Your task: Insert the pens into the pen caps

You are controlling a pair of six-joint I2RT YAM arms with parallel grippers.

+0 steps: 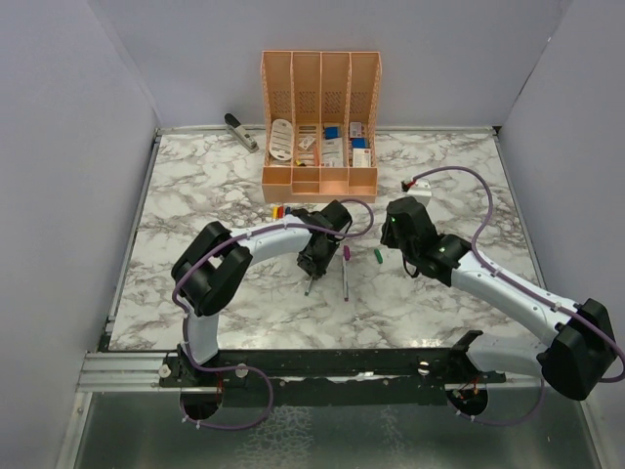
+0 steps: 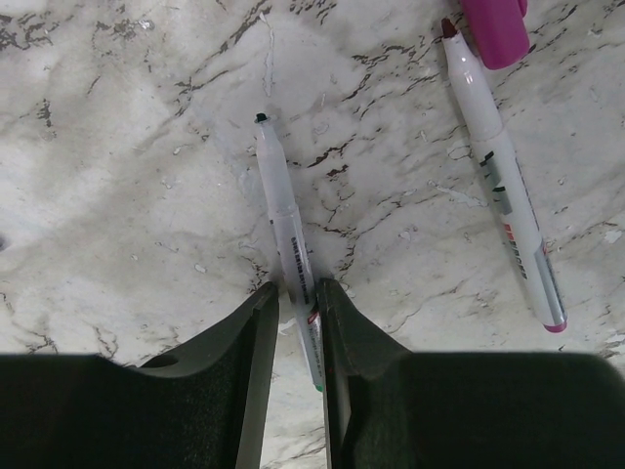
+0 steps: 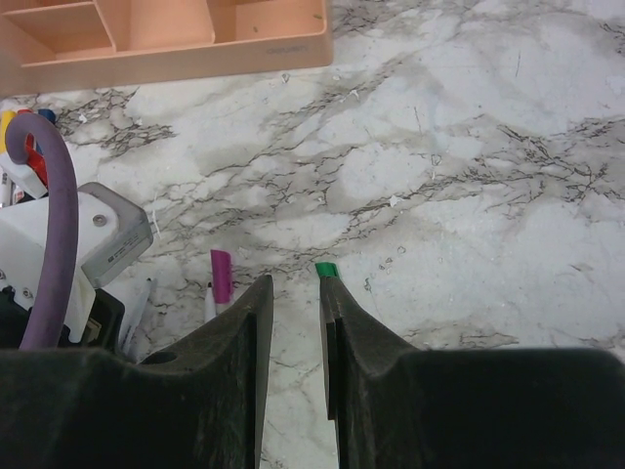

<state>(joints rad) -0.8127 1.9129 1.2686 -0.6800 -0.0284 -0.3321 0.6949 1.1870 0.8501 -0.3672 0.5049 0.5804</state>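
A whitish pen [image 2: 283, 220] with a dark green tip lies on the marble, its rear end between the fingers of my left gripper [image 2: 298, 288]. The jaws stand astride it with a small gap and are low over the table [image 1: 312, 266]. A second pen [image 2: 508, 195] lies to the right, its tip beside a purple cap [image 2: 496, 29]. My right gripper [image 3: 296, 281] is slightly open and empty. A green cap [image 3: 326, 270] lies just past its right fingertip, also seen from above [image 1: 378, 256]. Yellow and red caps [image 1: 278, 210] lie by the organiser.
The orange organiser [image 1: 320, 181] stands at the back centre with stationery in it. A grey stapler [image 1: 239, 130] lies at the back left. Grey walls close in the table on three sides. The left arm's wrist and purple cable [image 3: 59, 225] sit close to my right gripper.
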